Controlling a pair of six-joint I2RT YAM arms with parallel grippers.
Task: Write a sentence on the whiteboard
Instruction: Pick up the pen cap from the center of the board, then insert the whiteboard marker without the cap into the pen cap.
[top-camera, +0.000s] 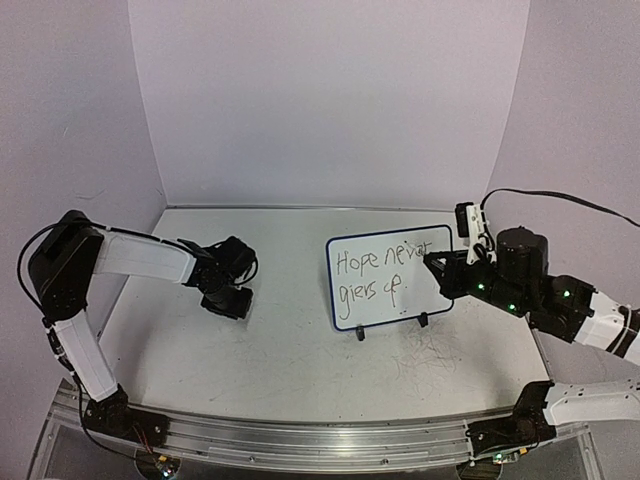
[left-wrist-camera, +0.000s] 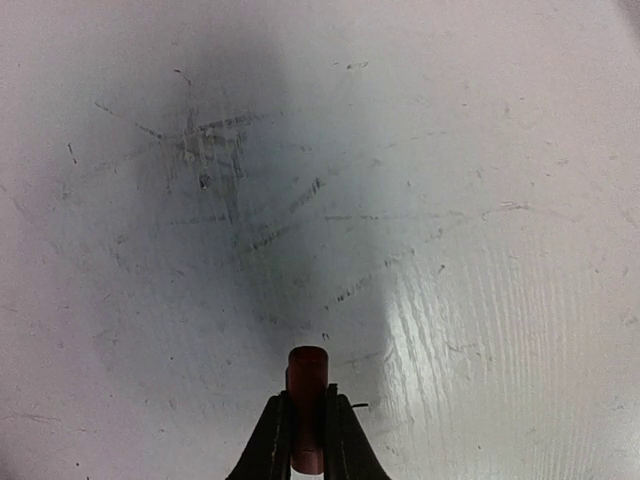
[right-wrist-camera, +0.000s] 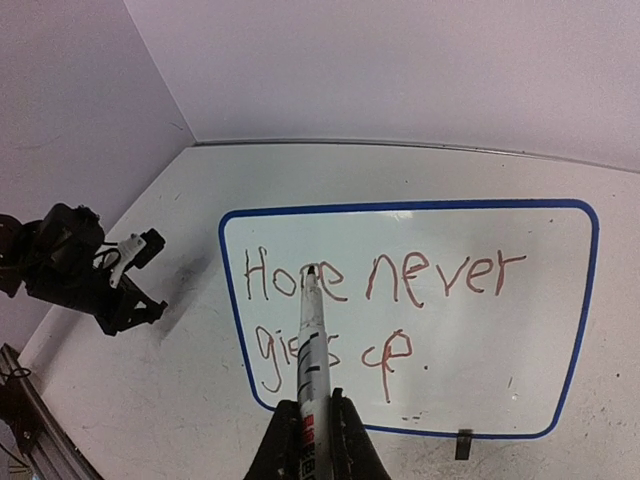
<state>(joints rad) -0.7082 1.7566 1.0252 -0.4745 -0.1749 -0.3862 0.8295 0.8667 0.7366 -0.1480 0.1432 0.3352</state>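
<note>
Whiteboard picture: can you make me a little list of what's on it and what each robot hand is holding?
whiteboard: standing on the table, right of middle
sentence: two handwritten lines, "Hope never gives up."
right gripper: shut on a marker, tip pointing at the words
left gripper: shut on a small red piece, over the scuffed table

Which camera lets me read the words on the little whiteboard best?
The right wrist view: the sentence fills the whiteboard in big red letters, though the marker hides a bit. The top external view shows it small and dark. The left wrist view shows none of it, only tabletop and a red cap.
</note>
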